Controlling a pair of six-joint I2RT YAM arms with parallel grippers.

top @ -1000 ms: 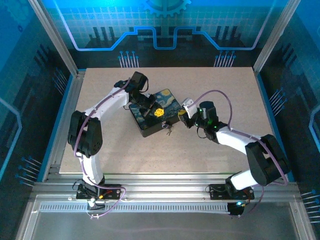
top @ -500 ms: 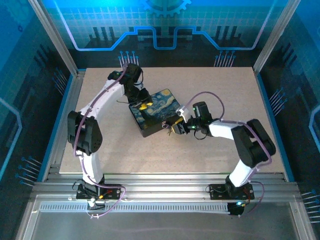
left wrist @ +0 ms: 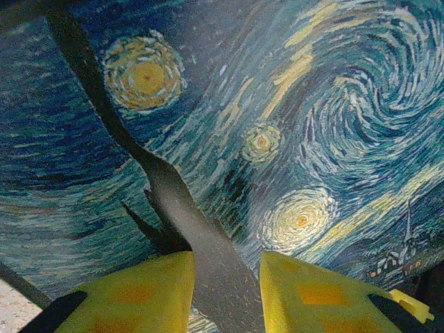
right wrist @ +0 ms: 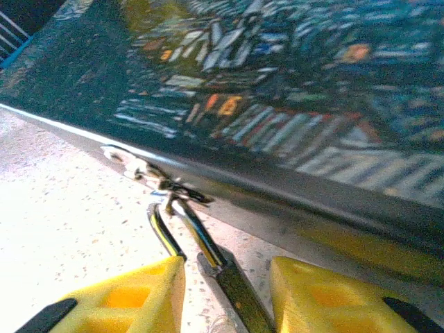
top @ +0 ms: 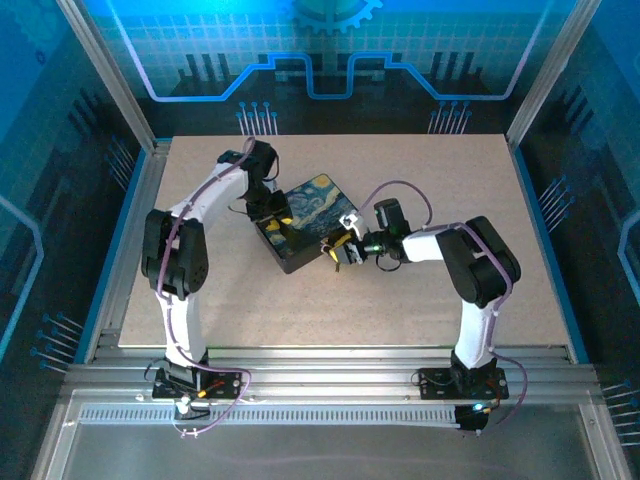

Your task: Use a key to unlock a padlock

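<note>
Arms reach from both sides toward a dark box (top: pixel 318 208) with a swirly blue and yellow painted lid, lying askew near the middle of the pale speckled table (top: pixel 450 170). On the left, the left gripper (top: pixel 272 207) points down at the box's left corner. Seen from its wrist, its yellow fingers (left wrist: pixel 139 295) stand apart over the lid, with just painted surface and a grey shadow in the gap, so it is released and grasps nothing. To the right, the right gripper (top: pixel 338 250) lies low at the box's near right wall. Seen from its wrist, a small padlock (right wrist: pixel 234 291) hangs by its shiny shackle (right wrist: pixel 163 229) from a metal loop (right wrist: pixel 130 159) on that wall, its body between the yellow fingers (right wrist: pixel 132 295). They stand apart around it with a gap on the left side, released. The key I cannot make out among these small metal parts
</note>
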